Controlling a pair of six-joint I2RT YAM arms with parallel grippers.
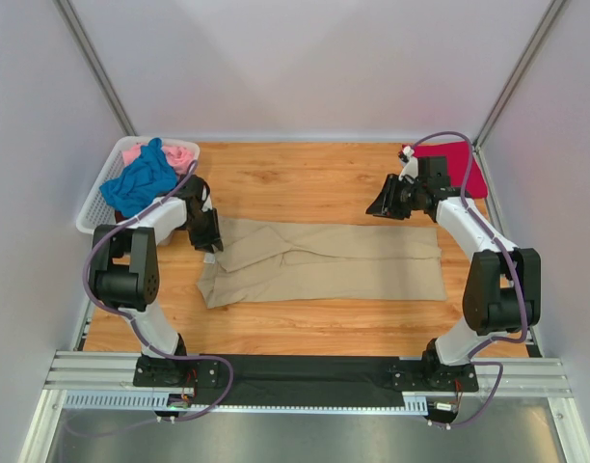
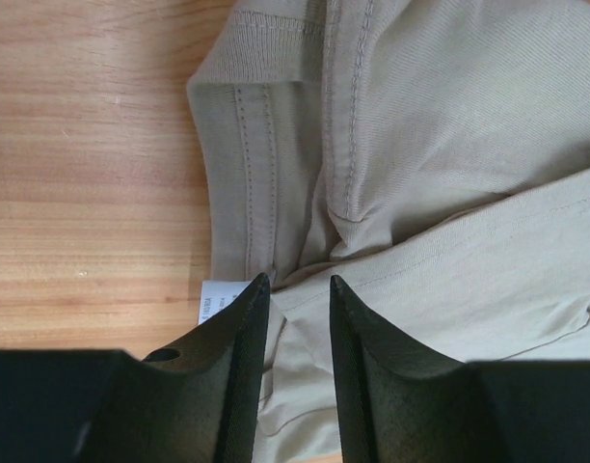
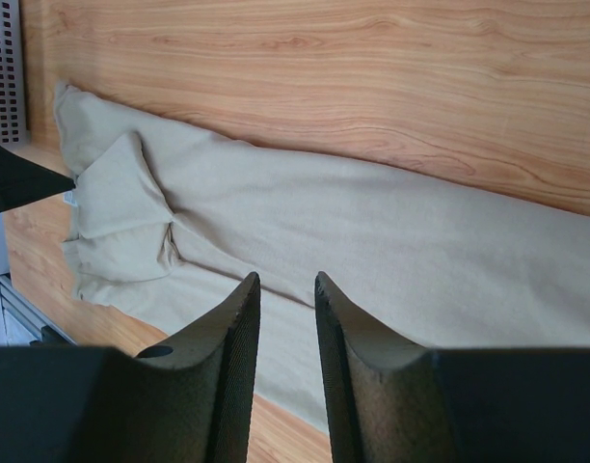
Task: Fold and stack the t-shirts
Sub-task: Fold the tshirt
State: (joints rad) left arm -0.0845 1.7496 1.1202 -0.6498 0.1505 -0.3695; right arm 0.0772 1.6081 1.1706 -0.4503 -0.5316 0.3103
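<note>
The tan t-shirt [image 1: 324, 262] lies folded into a long strip across the middle of the table. My left gripper [image 1: 210, 241] is open at its left end, the fingers low over the bunched cloth by the collar [image 2: 297, 280], with nothing pinched. A white label [image 2: 213, 301] shows beside the left finger. My right gripper [image 1: 384, 204] is open and empty, raised above the table beyond the shirt's far right part [image 3: 285, 276]. The red t-shirt [image 1: 459, 166] lies folded at the far right corner. The blue t-shirt [image 1: 141, 183] and the pink t-shirt [image 1: 179, 154] are heaped in the basket.
The white lattice basket [image 1: 97, 198] stands at the far left edge, close behind my left arm. A dark rigid panel of my mount runs along the near edge between the arm bases. Bare wood shows beyond the tan shirt.
</note>
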